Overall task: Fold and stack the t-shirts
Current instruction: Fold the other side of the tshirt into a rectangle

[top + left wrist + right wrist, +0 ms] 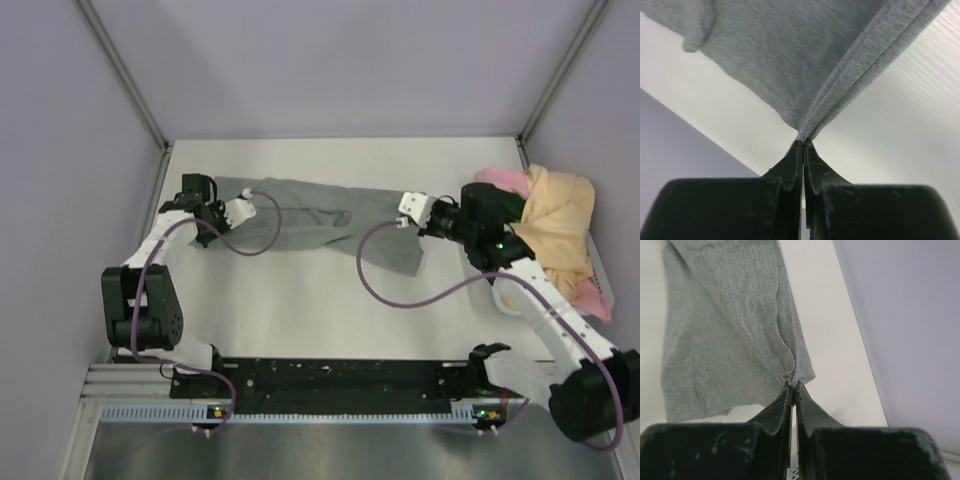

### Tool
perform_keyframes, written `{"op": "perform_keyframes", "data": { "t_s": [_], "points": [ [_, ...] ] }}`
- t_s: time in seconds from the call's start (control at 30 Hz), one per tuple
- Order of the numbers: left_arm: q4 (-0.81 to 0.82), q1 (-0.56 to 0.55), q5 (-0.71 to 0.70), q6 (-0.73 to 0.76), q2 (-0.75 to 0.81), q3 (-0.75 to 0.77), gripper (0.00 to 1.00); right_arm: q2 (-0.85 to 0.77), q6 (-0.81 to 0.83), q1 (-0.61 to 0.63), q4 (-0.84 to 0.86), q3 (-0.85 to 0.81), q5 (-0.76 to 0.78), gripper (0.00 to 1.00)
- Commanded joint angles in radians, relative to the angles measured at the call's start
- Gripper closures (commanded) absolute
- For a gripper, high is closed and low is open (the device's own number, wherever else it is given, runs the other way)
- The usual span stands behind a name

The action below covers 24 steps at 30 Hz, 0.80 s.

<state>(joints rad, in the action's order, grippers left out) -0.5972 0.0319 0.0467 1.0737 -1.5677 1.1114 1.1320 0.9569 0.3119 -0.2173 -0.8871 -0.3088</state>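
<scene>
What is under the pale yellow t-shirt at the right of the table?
A pink t-shirt pokes out beneath the pale yellow t-shirt at its far and near edges. Whatever else lies under it is covered.

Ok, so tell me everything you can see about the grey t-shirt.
The grey t-shirt is heather-grey soft knit, bunched into a long band stretched across the far half of the table. The left gripper is shut on a doubled hemmed edge at one end, the right gripper on a puckered edge at the other. A flap droops near the right end.
</scene>
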Motion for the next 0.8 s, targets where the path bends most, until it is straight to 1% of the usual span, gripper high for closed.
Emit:
{"op": "perform_keyframes", "data": {
  "t_s": [0.0,0.1,0.17,0.3,0.43,0.6,0.7,0.77],
  "points": [
    [-0.145,0.0,0.061,0.081,0.077,-0.07,1.0,-0.15,0.011,0.022,-0.268,0.039,-0.161,1.0],
    [-0.206,-0.001,0.071,0.094,0.124,-0.105,1.0,-0.221,0.035,0.035,-0.453,0.033,-0.11,1.0],
    [-0.245,-0.004,0.087,0.111,0.164,-0.131,1.0,-0.279,0.048,0.065,-0.517,0.036,-0.079,1.0],
    [-0.326,-0.013,0.102,0.12,0.242,-0.159,1.0,-0.353,0.049,0.075,-0.677,0.01,-0.079,1.0],
    [-0.417,-0.023,0.114,0.132,0.322,-0.192,1.0,-0.434,0.051,0.127,-0.778,0.008,-0.081,1.0],
    [-0.496,-0.026,0.111,0.15,0.414,-0.229,1.0,-0.485,0.052,0.164,-0.913,-0.026,-0.066,1.0],
    [-0.509,-0.024,0.119,0.144,0.437,-0.225,1.0,-0.503,0.072,0.167,-0.927,-0.026,-0.032,1.0],
    [-0.469,-0.023,0.105,0.118,0.425,-0.219,1.0,-0.492,0.083,0.167,-0.907,-0.019,-0.013,1.0]
  ]
}}
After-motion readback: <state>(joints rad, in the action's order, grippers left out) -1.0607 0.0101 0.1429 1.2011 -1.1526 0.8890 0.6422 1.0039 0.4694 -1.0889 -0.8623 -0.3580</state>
